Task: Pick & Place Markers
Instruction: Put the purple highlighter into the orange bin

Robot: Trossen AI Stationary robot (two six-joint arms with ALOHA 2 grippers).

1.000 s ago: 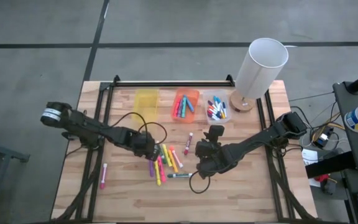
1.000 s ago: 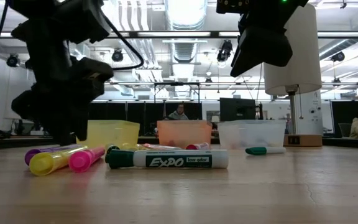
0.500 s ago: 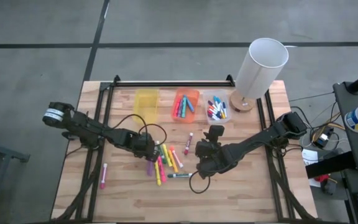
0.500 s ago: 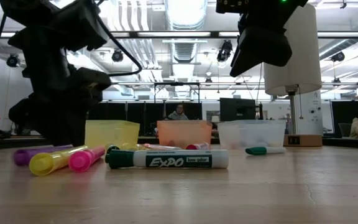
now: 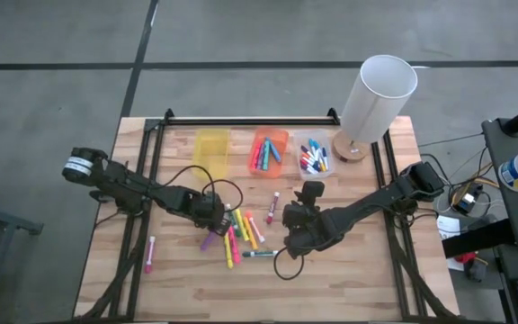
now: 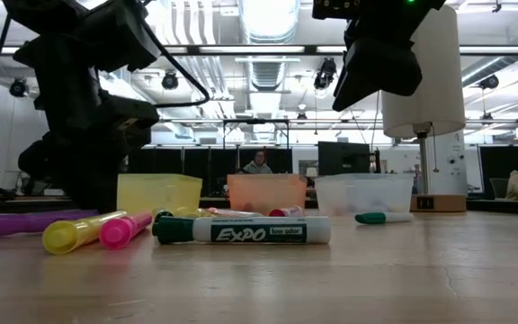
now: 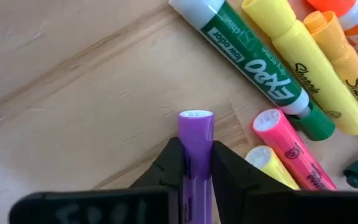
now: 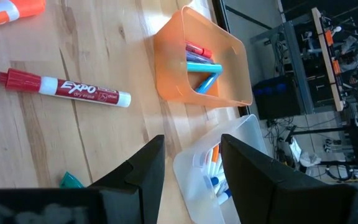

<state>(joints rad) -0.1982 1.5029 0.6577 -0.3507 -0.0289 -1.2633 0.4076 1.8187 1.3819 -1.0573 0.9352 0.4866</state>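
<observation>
Sorting is partly done: markers already fill the orange bin [image 5: 268, 151] and clear bin [image 5: 312, 155], while a cluster remains on the counter [image 5: 349, 279]. The left end effector [image 7: 191, 163] is clamped on a purple highlighter [image 7: 196, 143], a grip only the left wrist view confirms. The right end effector [image 8: 191, 163] hovers with fingers apart, empty.

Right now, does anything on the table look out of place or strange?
Nothing looks damaged or spilled. One pink marker lies alone near the table's left edge, apart from the loose marker pile in the middle. In that pile, the left gripper has its jaws closed on a purple marker, which is expected for sorting.
</observation>
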